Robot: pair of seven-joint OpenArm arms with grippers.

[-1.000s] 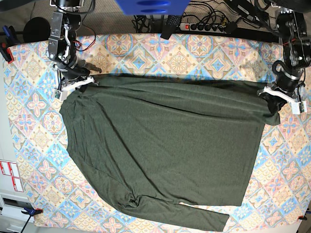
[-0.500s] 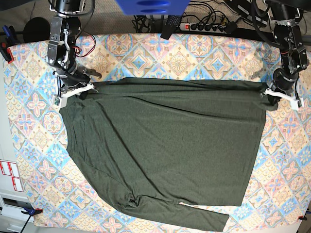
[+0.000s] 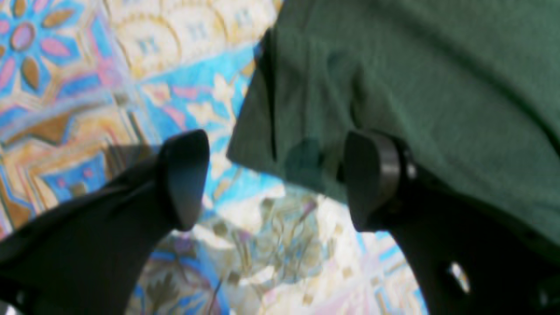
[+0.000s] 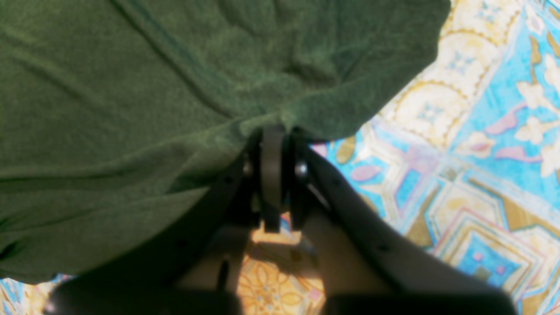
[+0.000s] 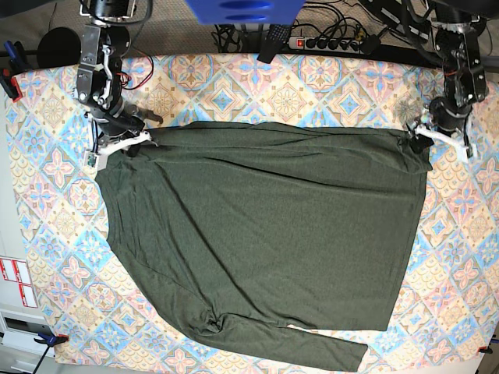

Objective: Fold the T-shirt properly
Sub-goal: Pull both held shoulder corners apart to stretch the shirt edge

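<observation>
The dark olive-green T-shirt (image 5: pixel 265 234) lies spread flat across the patterned table, with one long sleeve folded along its near edge. At the shirt's far right corner in the base view, my left gripper (image 5: pixel 437 134) stands open. In the left wrist view the gripper (image 3: pixel 275 179) has its fingers wide apart, and the shirt corner (image 3: pixel 306 131) lies loose on the cloth between them. My right gripper (image 5: pixel 125 142) is at the far left corner. In the right wrist view it (image 4: pixel 272 131) is shut on the edge of the T-shirt (image 4: pixel 131 87), and the fabric bunches at its tips.
A patterned tablecloth (image 5: pixel 234 86) covers the table. A power strip (image 5: pixel 331 43) and cables lie beyond the far edge, beside a blue object (image 5: pixel 242 9). Clamps hold the cloth at the left edge (image 5: pixel 8 82) and the near left corner (image 5: pixel 48 339).
My left gripper has lowered its corner of the shirt to the table. My left gripper has opened and let go of its corner. The right one has kept its hold.
</observation>
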